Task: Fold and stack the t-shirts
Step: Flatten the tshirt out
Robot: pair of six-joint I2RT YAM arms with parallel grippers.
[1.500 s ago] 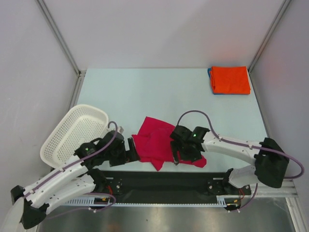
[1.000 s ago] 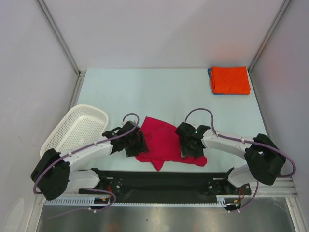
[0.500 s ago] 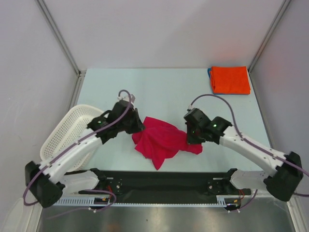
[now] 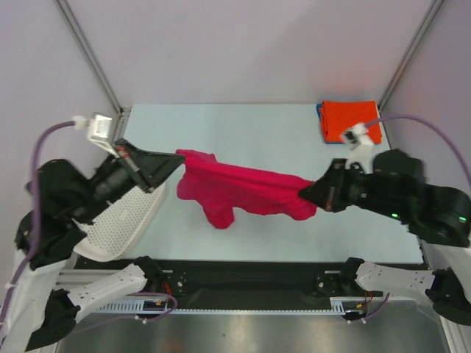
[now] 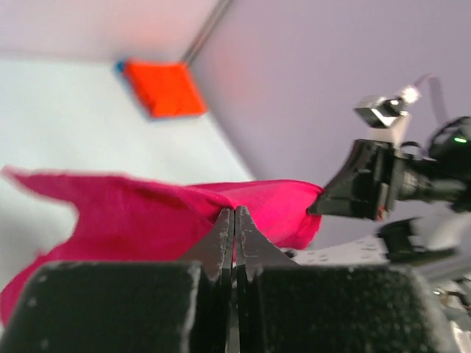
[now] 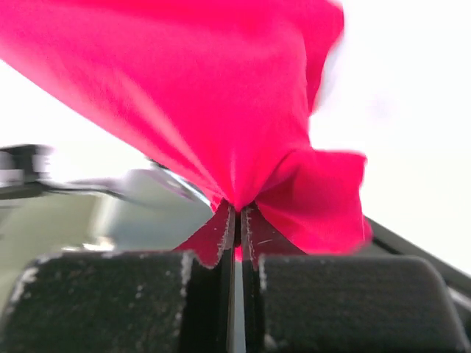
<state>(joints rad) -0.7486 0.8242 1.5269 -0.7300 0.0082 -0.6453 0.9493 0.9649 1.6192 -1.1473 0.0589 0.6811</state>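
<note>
left gripper (image 4: 175,163) and right gripper (image 4: 304,195) clamped on crimson t-shirt (image 4: 246,190) at opposite ends; light, limp cloth, probably best held by its corners.

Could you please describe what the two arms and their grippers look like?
The left arm and right arm have white links and bulky black joint housings. The left gripper and right gripper are black wedges tapering to thin tips. A lilac cable loops along each arm, ending at a small white block. A green light glows on the right arm.
</note>
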